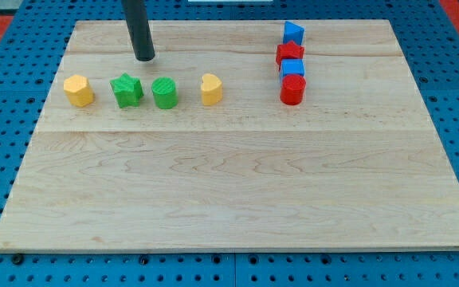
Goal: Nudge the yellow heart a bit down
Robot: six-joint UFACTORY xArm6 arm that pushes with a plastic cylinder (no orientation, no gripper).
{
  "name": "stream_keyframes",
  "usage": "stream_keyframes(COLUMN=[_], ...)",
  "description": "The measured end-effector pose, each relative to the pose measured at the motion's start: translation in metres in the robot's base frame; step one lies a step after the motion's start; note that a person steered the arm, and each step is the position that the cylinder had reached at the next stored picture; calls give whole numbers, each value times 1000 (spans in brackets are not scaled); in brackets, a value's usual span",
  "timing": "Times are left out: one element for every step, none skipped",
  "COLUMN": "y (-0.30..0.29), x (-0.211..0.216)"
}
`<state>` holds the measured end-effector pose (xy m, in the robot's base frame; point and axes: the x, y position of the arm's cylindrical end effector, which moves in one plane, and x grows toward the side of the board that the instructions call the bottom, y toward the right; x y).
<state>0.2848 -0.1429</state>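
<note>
The yellow heart (210, 89) stands on the wooden board (237, 191), in the upper middle of the view. My tip (145, 58) is up and to the left of it, well apart from it. The tip sits just above the green star (127, 90) and the green cylinder (165, 92), touching neither. A yellow hexagon-like block (79, 90) stands at the left end of the same row.
A column of blocks stands at the upper right: a blue block (293, 33), a red star-like block (290, 53), a blue cube (292, 68) and a red cylinder (292, 90). A blue pegboard (6, 119) surrounds the board.
</note>
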Motion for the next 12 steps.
stream_keyframes(y=[0, -1, -1, -1, 0, 3, 6, 13, 57, 122, 163, 162], x=[0, -2, -2, -1, -1, -1, -1, -2, -31, -47, -47, -31])
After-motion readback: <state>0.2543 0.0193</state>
